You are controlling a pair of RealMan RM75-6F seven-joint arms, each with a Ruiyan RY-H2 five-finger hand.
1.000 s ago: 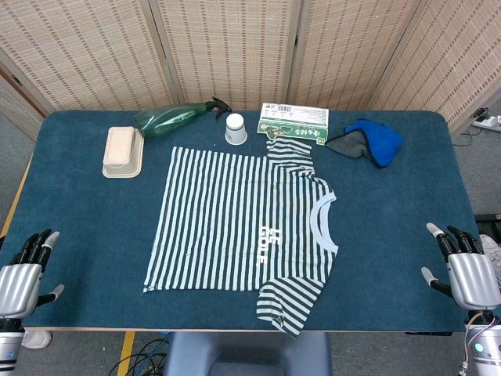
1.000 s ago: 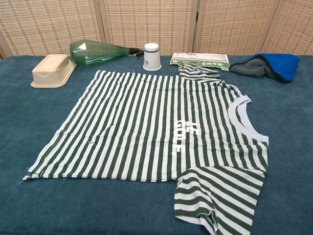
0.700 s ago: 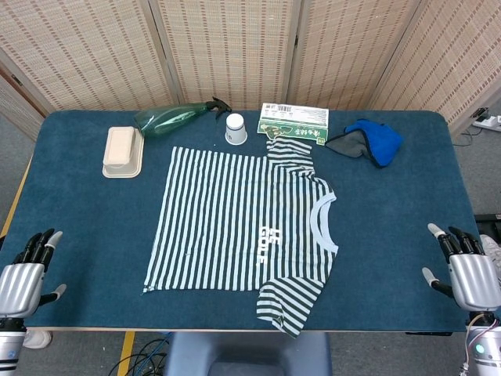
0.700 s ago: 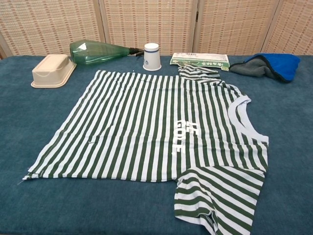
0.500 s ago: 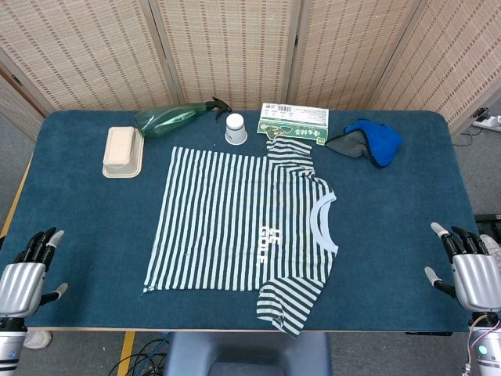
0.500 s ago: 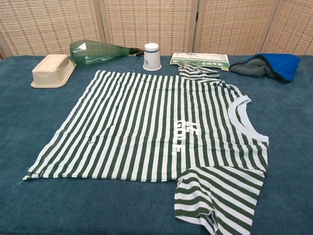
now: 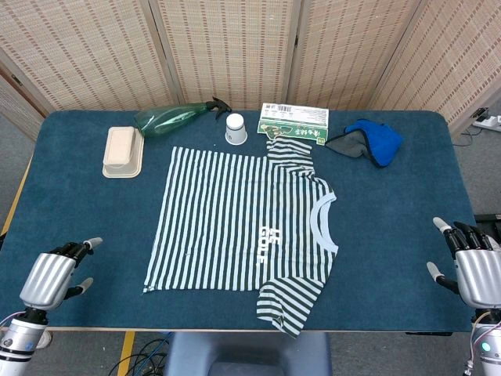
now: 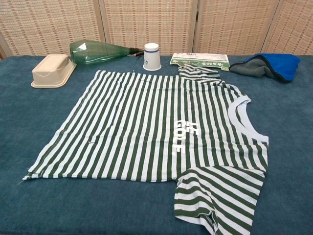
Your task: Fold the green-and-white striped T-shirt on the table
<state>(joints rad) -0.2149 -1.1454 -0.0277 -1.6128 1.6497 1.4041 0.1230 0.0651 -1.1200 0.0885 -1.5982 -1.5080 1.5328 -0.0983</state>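
Observation:
The green-and-white striped T-shirt [image 7: 239,223] lies spread flat on the blue table [image 7: 70,211], collar toward the right, hem toward the left; the chest view shows it too [image 8: 151,132]. One sleeve lies at the front edge, the other at the back by the box. My left hand [image 7: 53,276] hovers over the table's front left corner, fingers apart, holding nothing, well left of the hem. My right hand [image 7: 472,270] sits at the front right edge, fingers spread and empty, far from the collar. Neither hand appears in the chest view.
Along the back stand a beige container [image 7: 123,152], a green spray bottle [image 7: 168,119] lying down, a white paper cup [image 7: 236,129], a green-and-white box [image 7: 294,119] and a blue-grey cloth [image 7: 369,142]. Woven screens close off the back.
My left hand has moved right and inward over the table's front left corner, turning its fingers toward the shirt. My right hand drifted slightly right. The shirt has not moved.

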